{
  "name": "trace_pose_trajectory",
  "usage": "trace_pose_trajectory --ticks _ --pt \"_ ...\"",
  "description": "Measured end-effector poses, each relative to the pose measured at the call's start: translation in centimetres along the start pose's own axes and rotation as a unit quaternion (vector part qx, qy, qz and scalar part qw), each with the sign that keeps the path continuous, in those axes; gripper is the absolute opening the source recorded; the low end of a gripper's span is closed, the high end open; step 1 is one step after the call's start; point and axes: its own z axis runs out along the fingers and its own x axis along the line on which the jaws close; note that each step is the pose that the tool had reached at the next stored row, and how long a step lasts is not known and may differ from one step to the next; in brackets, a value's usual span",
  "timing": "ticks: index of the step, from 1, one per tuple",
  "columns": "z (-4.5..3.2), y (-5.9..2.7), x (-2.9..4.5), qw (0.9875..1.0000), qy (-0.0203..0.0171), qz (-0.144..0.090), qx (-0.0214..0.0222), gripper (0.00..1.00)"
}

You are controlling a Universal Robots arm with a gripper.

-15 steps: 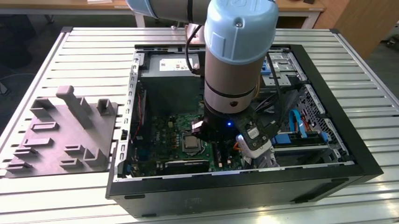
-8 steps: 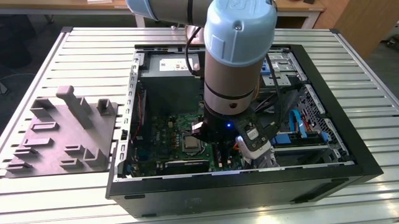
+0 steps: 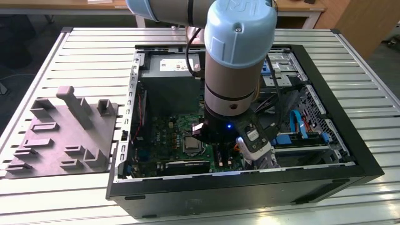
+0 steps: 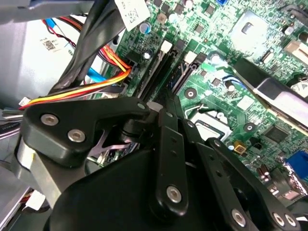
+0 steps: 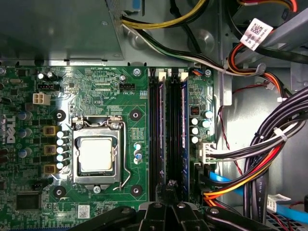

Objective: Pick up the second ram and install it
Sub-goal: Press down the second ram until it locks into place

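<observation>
Because memory sticks go in edge-down, the gripper [image 5: 171, 195] hangs straight above the bank of memory slots [image 5: 159, 134], its black linkage bars crowding the nearest part of both wrist views. The jaws are closed, but whether on anything cannot be told, since the linkage hides the tips.

Just past the gripper, a thin blue-edged stick stands upright in the slot closest to the wiring. It is judged to be the second ram [image 5: 184, 134], though edge-on its chips are hidden, so the match is not certain. It runs parallel to the neighbouring slots, and the gripper is centred on the slot just beside it rather than directly over it.

Further out on the motherboard [image 5: 86, 86] lies the processor socket [image 5: 97, 155], its lever down, well apart from the slots. The cable bundle [image 5: 260, 159] bends away to one side, which leaves the slots open from above.

In the exterior view the arm [image 3: 234, 61] descends into the computer case [image 3: 337, 173], which lies on its side so that the board faces upward. The case rests on a slatted table [image 3: 93, 51], with a grey fixture [image 3: 62, 136] at the exterior view's left.
</observation>
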Motion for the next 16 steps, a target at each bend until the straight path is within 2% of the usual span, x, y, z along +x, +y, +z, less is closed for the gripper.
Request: trace_pose_trajectory --ticks 8,9,11,16 --pt "0.04 0.01 0.0 1.0 -0.0001 0.0 -0.0006 0.1" --pt "-0.15 0.05 -0.02 1.0 -0.0005 0.0 -0.0017 0.1" --pt "-0.98 0.05 -0.05 1.0 0.0 0.0 -0.0002 0.1" --pt "-2.92 0.12 -0.16 1.0 0.0 0.0 -0.0001 0.1"
